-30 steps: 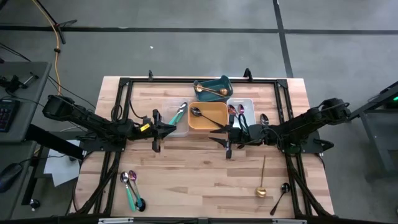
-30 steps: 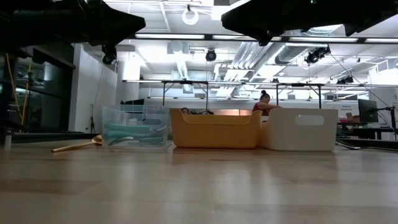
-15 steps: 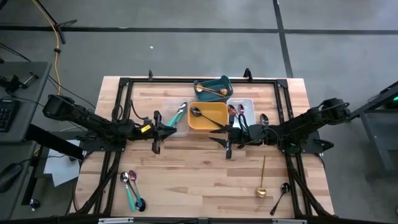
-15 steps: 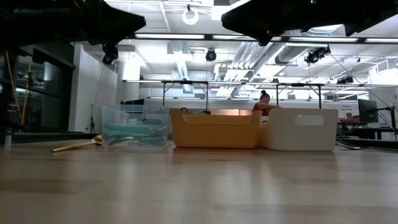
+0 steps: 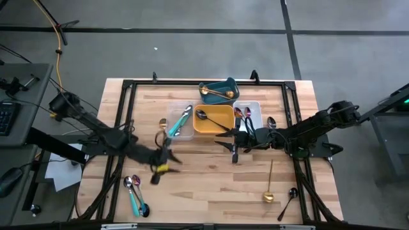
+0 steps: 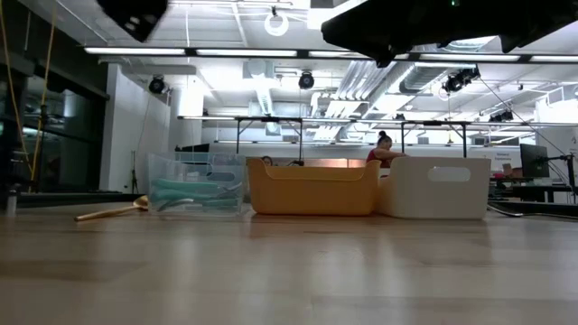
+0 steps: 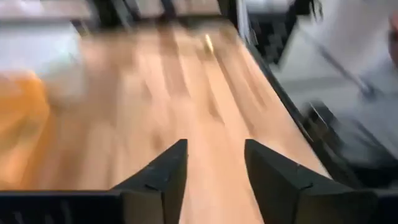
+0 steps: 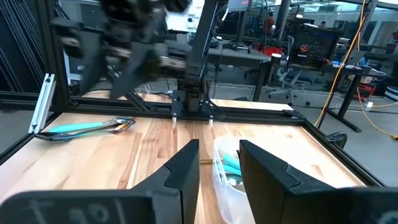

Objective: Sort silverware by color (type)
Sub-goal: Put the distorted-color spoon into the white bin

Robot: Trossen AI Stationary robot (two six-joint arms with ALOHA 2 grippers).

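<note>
My left gripper point(image 7: 214, 165) hangs open over bare wood near the table's middle left point(image 5: 155, 175), with nothing between its fingers. My right gripper point(image 8: 214, 162) is open and empty, level, just in front of the orange tray point(image 5: 231, 142). The silverware is spread about. Teal spoons lie in the clear tray point(image 5: 185, 131). A gold spoon point(image 6: 113, 212) lies beside that tray. A black spoon point(image 5: 201, 115) is in the orange tray point(image 5: 217, 124). Pink-purple spoons point(image 5: 241, 114) sit in the white tray point(image 5: 255, 105), and a gold spoon point(image 5: 214, 93) in the teal tray point(image 5: 223, 84).
Loose spoons lie at the near left point(image 5: 134, 195), and a gold spoon point(image 5: 270, 185) and a black spoon point(image 5: 287, 201) at the near right. One more spoon point(image 5: 271, 121) rests right of the white tray. A black frame rail point(image 5: 192, 83) rings the table.
My left gripper has swung away from the clear tray toward the table's near edge, mostly in the last half second, and it has sunk a little, still showing at the low view's upper left. My right arm has kept still.
</note>
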